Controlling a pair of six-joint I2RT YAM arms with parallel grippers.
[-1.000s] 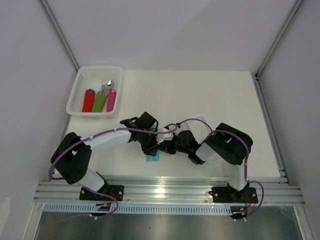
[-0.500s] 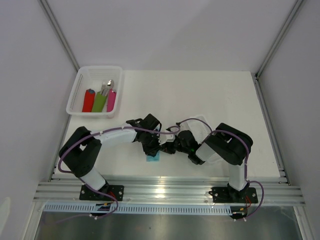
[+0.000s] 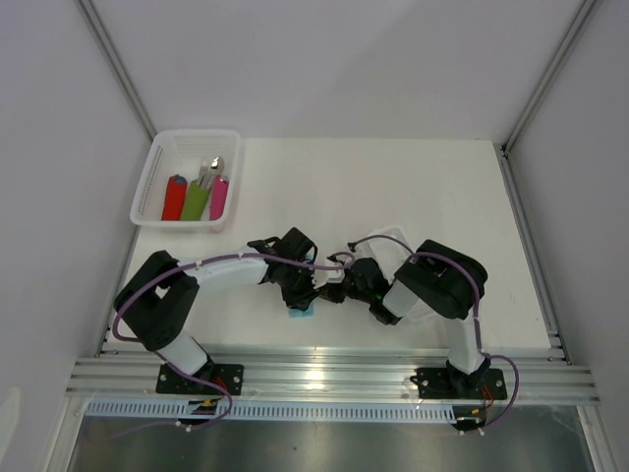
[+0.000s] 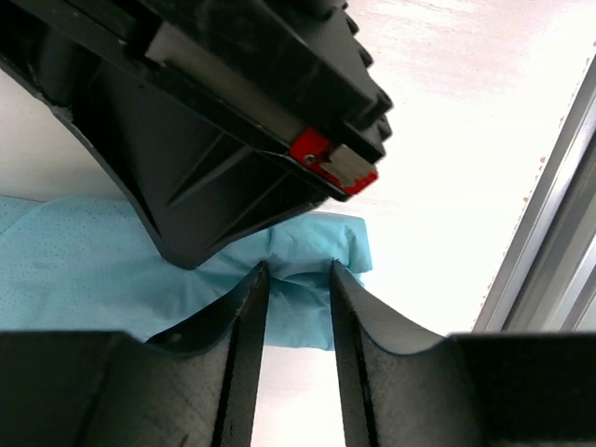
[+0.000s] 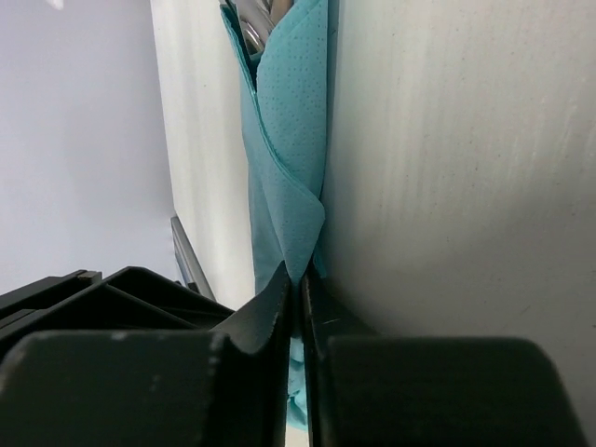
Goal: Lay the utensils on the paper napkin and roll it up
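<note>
Two right fingers (image 5: 270, 312), black and smooth, are pressed together on a dotted fold of the teal paper napkin (image 5: 291, 112). The napkin lies crumpled on the white tabletop (image 5: 447, 186) near its front edge, and shiny utensils (image 5: 251, 26) peek from its far end. Opposite, the left fingers (image 4: 244, 317) stand slightly apart at the napkin's end; whether they grip it, I cannot tell. The metal rail (image 4: 549, 233) is close, with much bare tabletop beyond.

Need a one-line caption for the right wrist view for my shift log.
Wrist close-up: right gripper shut on the folded napkin, shiny utensils peeking from its far end.
</note>
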